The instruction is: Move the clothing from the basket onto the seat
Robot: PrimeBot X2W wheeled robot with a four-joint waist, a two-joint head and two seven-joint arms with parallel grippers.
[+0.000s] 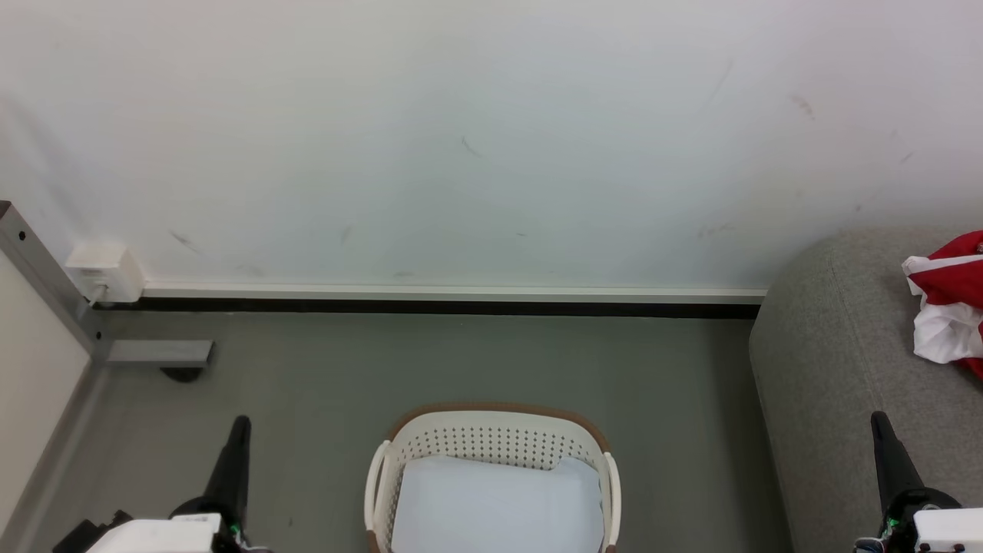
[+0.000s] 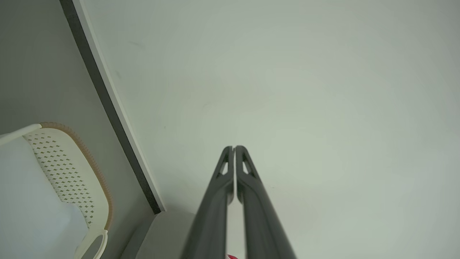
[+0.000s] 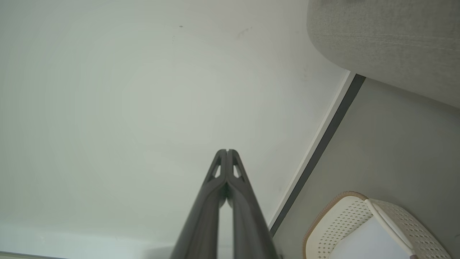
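Head view: clothing (image 1: pixel 952 307) lay bunched on the seat (image 1: pixel 837 369) at 3 o'clock, cut off by the frame edge; basket (image 1: pixel 491 442) at 6 o'clock held a pale pad (image 1: pixel 491 507), no red in it; left gripper (image 1: pixel 241 424) at 8 o'clock, right gripper (image 1: pixel 880 421) at 4 o'clock.
Left wrist view: fingers pressed together, nothing held; basket (image 2: pixel 68 169) at 8 o'clock.
Right wrist view: fingers likewise closed, empty; seat (image 3: pixel 388 39) at 1 o'clock.
Risks, judged: a grab into the basket would lift the pad by mistake; the right arm, close by the seat's end, could brush it and drag the garment off.

Soft, even, bright light throughout, with only faint shadows on the grey-green floor (image 1: pixel 461 361). The head view is sharp; both wrist views look slightly hazy.
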